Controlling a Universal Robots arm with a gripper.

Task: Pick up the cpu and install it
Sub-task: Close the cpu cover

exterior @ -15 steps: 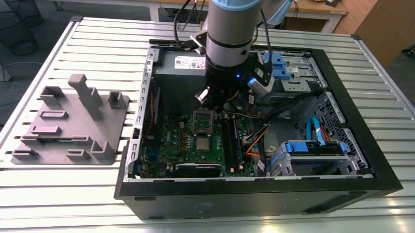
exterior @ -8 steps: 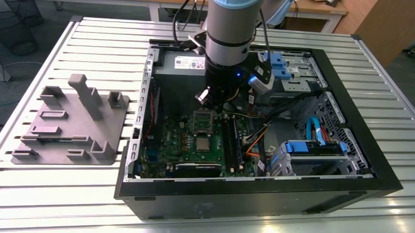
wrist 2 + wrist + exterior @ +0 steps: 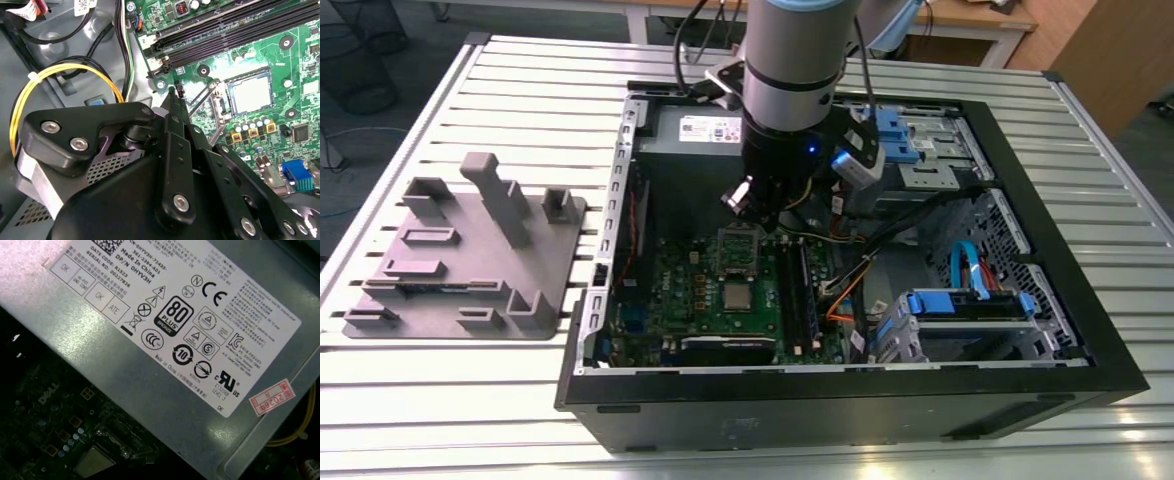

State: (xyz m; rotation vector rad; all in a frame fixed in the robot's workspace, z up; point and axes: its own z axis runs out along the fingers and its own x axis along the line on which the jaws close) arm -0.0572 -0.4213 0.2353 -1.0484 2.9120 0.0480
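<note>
The cpu (image 3: 738, 295) is a small silver-grey square lying flat in its socket on the green motherboard (image 3: 687, 290), inside the open computer case. It also shows in the second wrist view as the cpu (image 3: 250, 92) and dimly in the first wrist view as the cpu (image 3: 95, 463). The hinged metal socket frame (image 3: 738, 245) stands open just beyond it, with its wire levers (image 3: 202, 100) raised. My gripper (image 3: 767, 215) hangs above the frame's far end, short of the cpu. Its fingers (image 3: 172, 107) taper to one point, shut, with nothing between them.
The grey power supply (image 3: 150, 340) sits right behind the gripper, with yellow and black cables (image 3: 65, 72) beside it. Black memory slots (image 3: 220, 30) run alongside the socket. A drive cage with blue clips (image 3: 967, 305) fills the case's right side. A grey fixture tray (image 3: 460, 260) stands left of the case.
</note>
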